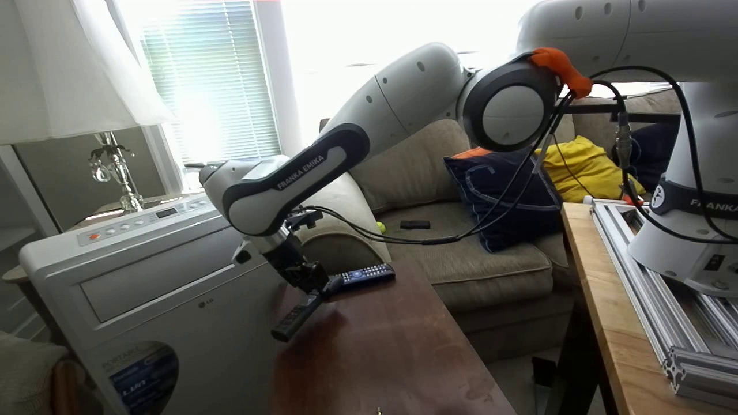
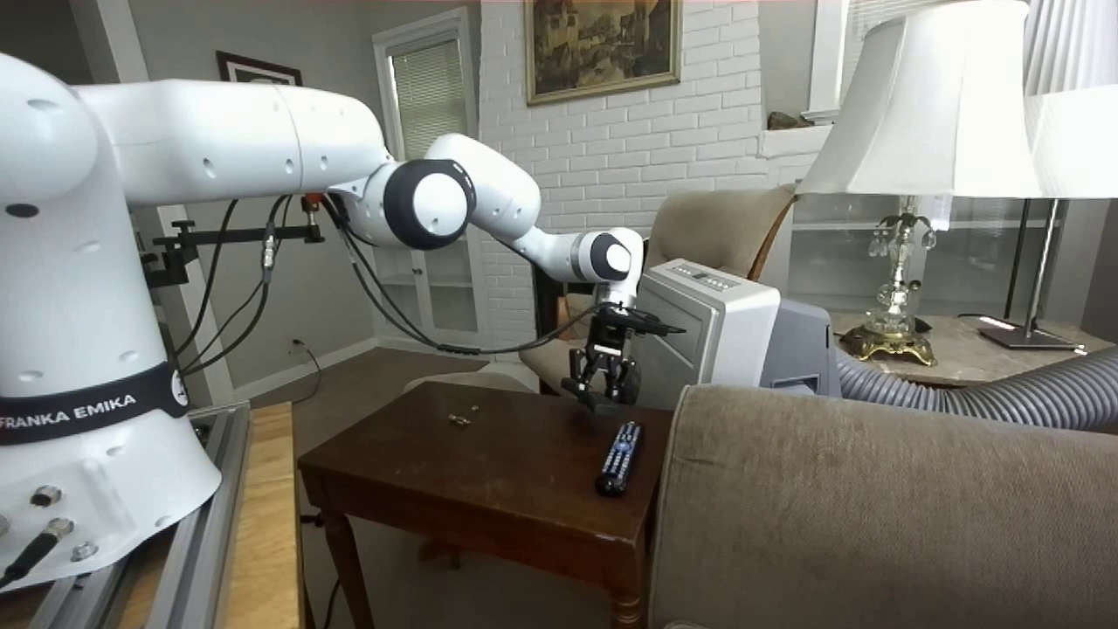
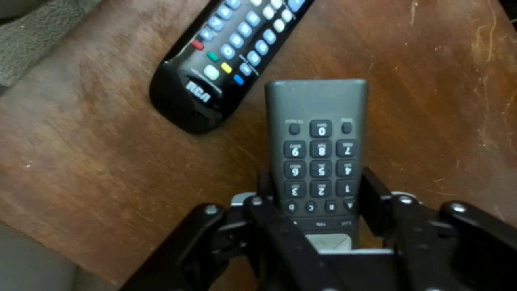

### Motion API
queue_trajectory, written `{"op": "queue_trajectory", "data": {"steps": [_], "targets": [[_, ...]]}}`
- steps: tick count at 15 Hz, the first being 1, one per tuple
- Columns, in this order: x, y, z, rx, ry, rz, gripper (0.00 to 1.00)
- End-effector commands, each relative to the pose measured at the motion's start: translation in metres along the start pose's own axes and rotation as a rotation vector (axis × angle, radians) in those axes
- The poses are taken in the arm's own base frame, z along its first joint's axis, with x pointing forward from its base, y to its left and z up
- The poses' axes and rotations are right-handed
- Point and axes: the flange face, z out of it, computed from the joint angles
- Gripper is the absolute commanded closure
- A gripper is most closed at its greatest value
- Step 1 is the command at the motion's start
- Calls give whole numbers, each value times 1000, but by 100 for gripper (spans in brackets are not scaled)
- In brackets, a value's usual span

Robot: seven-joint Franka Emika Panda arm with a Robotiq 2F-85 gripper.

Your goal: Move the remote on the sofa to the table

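Wrist view: the claw (image 3: 317, 186) pinches the remote (image 3: 319, 161) between its fingers (image 3: 373, 202); table (image 3: 101, 161) beneath.

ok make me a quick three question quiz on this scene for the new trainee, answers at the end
1. True or false: the gripper holds nothing.
2. Which brand name is on the black remote lying on the table? A) Sony B) RCA C) Philips
3. Fill in the blank: the yellow cushion is on the ____.

Key:
1. False; the gripper holds the grey remote.
2. B
3. sofa
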Motion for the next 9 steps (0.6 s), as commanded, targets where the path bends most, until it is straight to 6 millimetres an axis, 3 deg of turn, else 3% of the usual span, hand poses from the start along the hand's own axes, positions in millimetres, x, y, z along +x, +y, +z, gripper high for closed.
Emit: {"op": "queue_trajectory", "data": {"steps": [1,9], "targets": [[8,-7,25,41,-26,47,72],[2,-12,58,110,-51,89,72]]}}
